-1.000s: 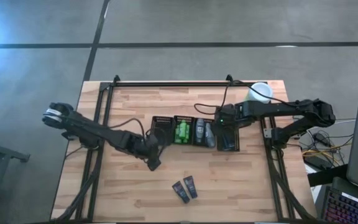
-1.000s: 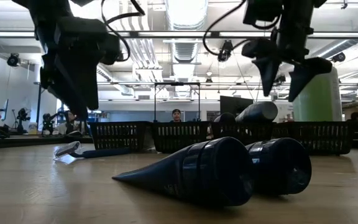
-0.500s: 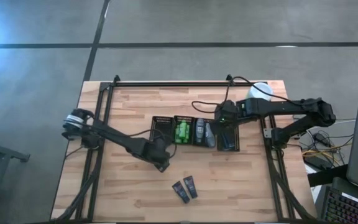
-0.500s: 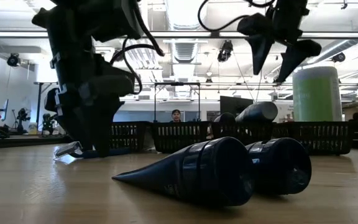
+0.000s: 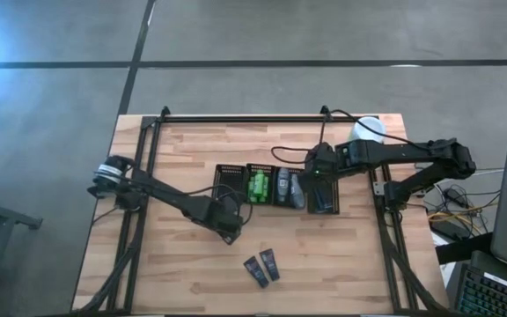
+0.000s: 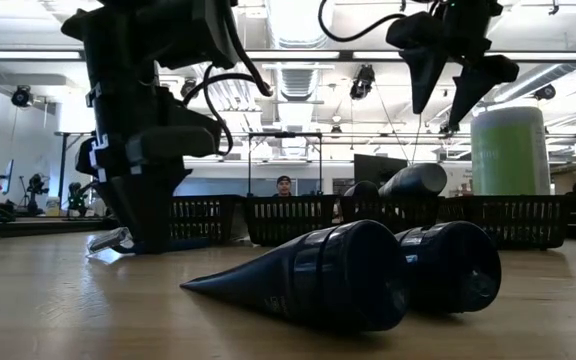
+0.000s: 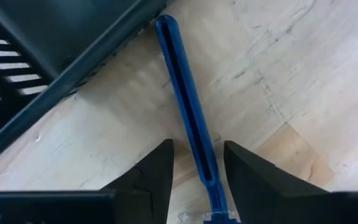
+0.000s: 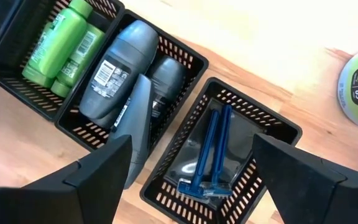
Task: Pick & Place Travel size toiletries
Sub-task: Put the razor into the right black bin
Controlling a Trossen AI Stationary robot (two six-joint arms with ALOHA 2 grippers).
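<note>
**One razor left beside the baskets as my left tool straddles its handle**

Two dark navy tubes (image 5: pixel 261 268) lie together on the bench (image 5: pixel 174 282) from above, well apart from the basket row (image 5: pixel 275 187); my left tool (image 5: pixel 228 231) sits low between them and the baskets. My right tool (image 5: pixel 316 182) hangs over the razor basket (image 5: pixel 323 195).

At bench height, the blue razor (image 6: pixel 153 244) lies flat at the left tool's foot.

My left wrist camera shows both fingers (image 7: pixel 148 177) spread either side of the razor's handle, not yet pinching. I judge it light, stiff and slick: grip mid-handle, clear of the blade head.

My right wrist camera shows spread, empty fingers (image 8: pixel 95 171) above two binned razors (image 8: pixel 209 158).
</note>
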